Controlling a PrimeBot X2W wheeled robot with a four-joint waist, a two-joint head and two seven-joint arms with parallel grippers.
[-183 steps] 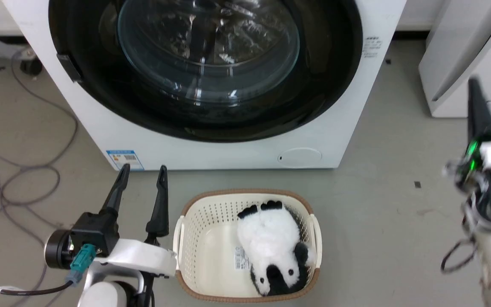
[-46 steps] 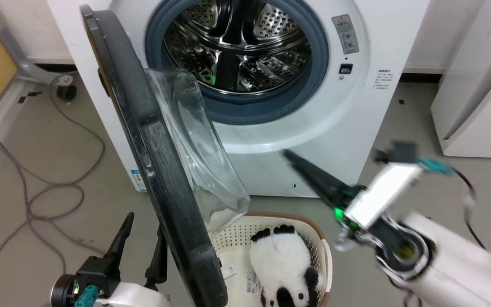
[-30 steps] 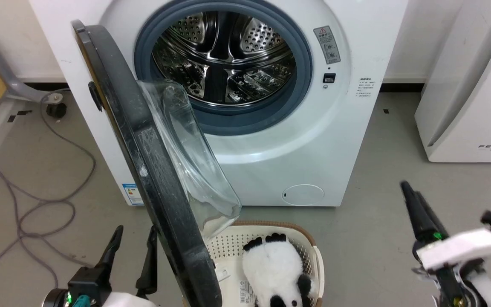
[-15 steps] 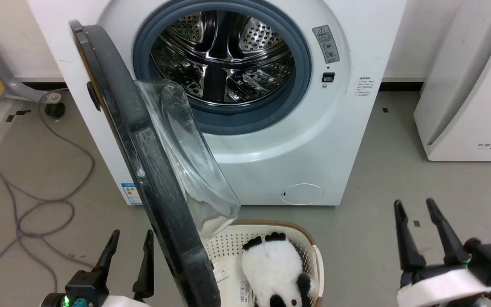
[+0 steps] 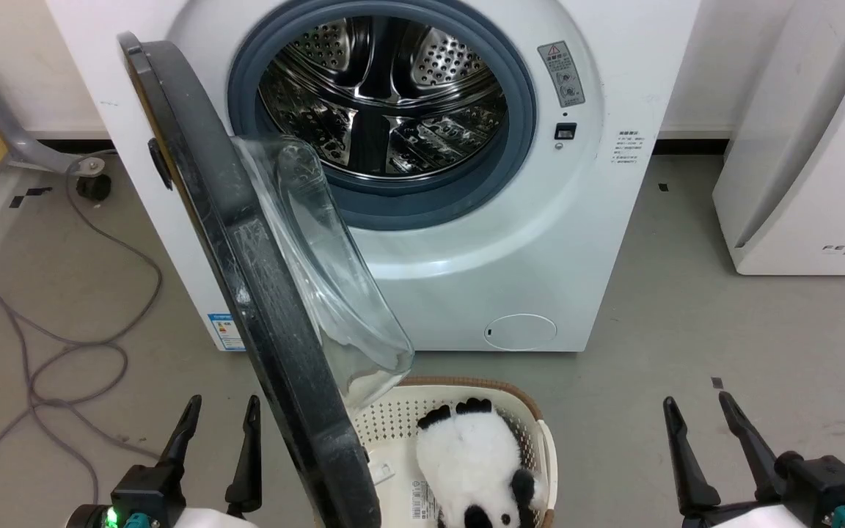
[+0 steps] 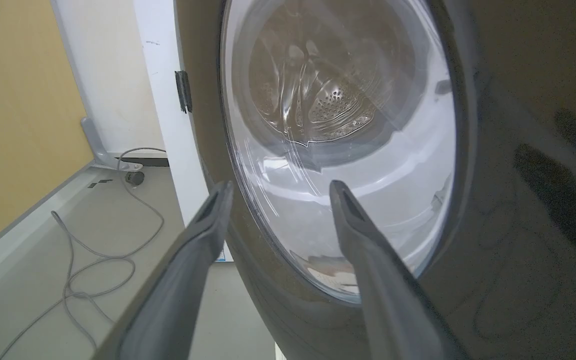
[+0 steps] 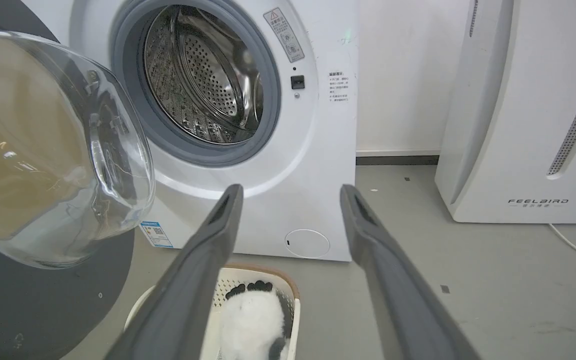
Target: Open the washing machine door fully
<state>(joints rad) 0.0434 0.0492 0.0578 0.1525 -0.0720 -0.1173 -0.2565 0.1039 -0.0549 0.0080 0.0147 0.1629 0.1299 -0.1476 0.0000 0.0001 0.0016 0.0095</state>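
While both arms sit low at the bottom corners of your head view, your left claw (image 5: 223, 402) and right claw (image 5: 696, 400) point up toward the machine. Each has its two dark fingers spread wide, with nothing between them. Your large round washing machine door (image 5: 246, 279), a glossy black rim around a bulging clear glass bowl, stands open from the left side of the big white front-loading washing machine (image 5: 466, 286). It is nearly edge-on to you, just right of the left claw. That claw seems just clear of the rim, though the angle makes contact hard to judge. The right claw is well apart from the door. On the floor before the machine, partly under the door's lower edge, a cream perforated plastic basket (image 5: 459, 382) with a brown rim holds a black-and-white plush panda (image 5: 470, 462), feet toward the machine.
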